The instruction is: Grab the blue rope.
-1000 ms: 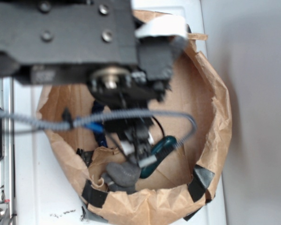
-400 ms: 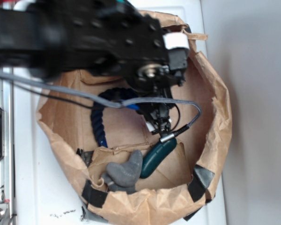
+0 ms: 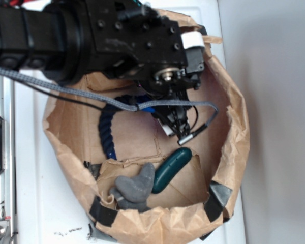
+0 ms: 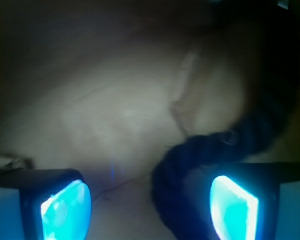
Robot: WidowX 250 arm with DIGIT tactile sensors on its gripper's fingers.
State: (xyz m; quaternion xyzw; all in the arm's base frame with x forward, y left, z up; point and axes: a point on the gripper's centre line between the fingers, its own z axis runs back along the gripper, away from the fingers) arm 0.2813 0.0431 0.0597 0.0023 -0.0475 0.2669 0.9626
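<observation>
The blue rope (image 3: 107, 129) is dark navy and twisted. It curves along the left of the brown paper bowl (image 3: 234, 122), and its far part lies under the arm. My gripper (image 3: 177, 130) points down into the bowl just right of that part and behind the green capsule. In the wrist view the gripper (image 4: 150, 212) is open, with its glowing cyan pads (image 4: 65, 210) wide apart. The rope (image 4: 190, 165) lies between them, close to the right pad, and runs off to the upper right. The pads are not closed on it.
A dark green capsule (image 3: 170, 169) and a grey plush toy (image 3: 134, 188) lie at the front of the bowl. A grey braided cable (image 3: 91, 95) hangs across the bowl. The crumpled paper wall rings everything, with black tape patches (image 3: 218, 195) at the front.
The arm has swung back and to the right, uncovering the rope and plush. The gripper has moved from over the green capsule to farther back, beside the rope.
</observation>
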